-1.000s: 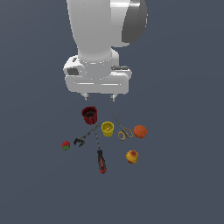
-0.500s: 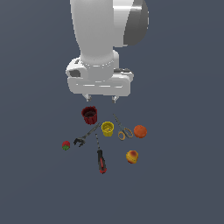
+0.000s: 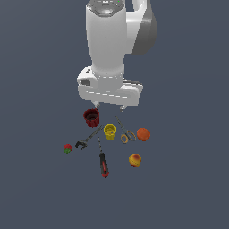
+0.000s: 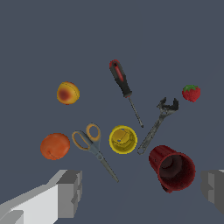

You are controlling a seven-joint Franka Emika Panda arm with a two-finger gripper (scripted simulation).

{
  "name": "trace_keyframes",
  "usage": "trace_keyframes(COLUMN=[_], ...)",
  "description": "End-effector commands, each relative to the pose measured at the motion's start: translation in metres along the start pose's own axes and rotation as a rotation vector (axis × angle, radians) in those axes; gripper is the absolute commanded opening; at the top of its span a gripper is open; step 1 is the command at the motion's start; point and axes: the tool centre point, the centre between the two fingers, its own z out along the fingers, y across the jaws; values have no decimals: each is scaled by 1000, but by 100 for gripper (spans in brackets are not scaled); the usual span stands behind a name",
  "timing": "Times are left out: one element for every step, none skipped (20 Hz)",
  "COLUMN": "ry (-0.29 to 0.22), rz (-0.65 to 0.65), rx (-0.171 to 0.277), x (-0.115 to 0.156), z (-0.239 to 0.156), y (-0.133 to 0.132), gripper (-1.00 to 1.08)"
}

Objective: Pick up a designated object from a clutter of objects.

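We see a flat dark grey worktop [image 3: 188, 188] with a small scatter of items, and a white robot arm [image 3: 109, 49] hanging over its far side.

Moving from the exterior view's left to its right: a tiny red-and-green strawberry [image 3: 67, 149] sits alone at the edge of the group. Near it lies a black wrench [image 3: 85, 142], its jaws toward the strawberry and its thin handle angled up toward the cups. Behind that, a dark red cup [image 3: 91, 117] stands upright. A red-handled screwdriver [image 3: 103, 163] lies nearer the camera, shaft pointing toward a yellow cup [image 3: 109, 131], which stands upright in the middle of the clutter. Just right of the yellow cup lie scissors [image 3: 125, 132] with orange finger loops. Beside those loops, close but apart, rests the plain orange-red ball [image 3: 143, 134], the thing to be picked up. Nearer the camera sits a yellow-and-red round fruit [image 3: 135, 159].

The claw [image 3: 109, 106] hangs above the red cup and yellow cup, touching nothing. Its fingers [image 4: 70, 192] are spread wide with nothing between them. In the wrist view the ball [image 4: 55, 146] lies just off one fingertip.
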Motion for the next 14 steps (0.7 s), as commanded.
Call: trace_keyframes(ry=[1,1,2,2,2,3,3,4,4,5,5,6,6,7], rz=[39,56,74,93,111,129,147,165,183,201,219,237,255,273], rx=[-1,-2,-2,-3,-3,-4,-4,-4,-4,-5,-5,-5,-5,-5], x=[1,1,1,1,1,1,1,1,1,0,0,0,-1,-1], z=[8,12,16,20,23,27,31,35,39,43,47,50,54,58], y=[-8,-12,-16,-20,-23,-27,-31,-35,-39,-42,-46,-50,-54,-58], gripper=[100,100,100,100,100,100,100,100,100,100,100,100,100,100])
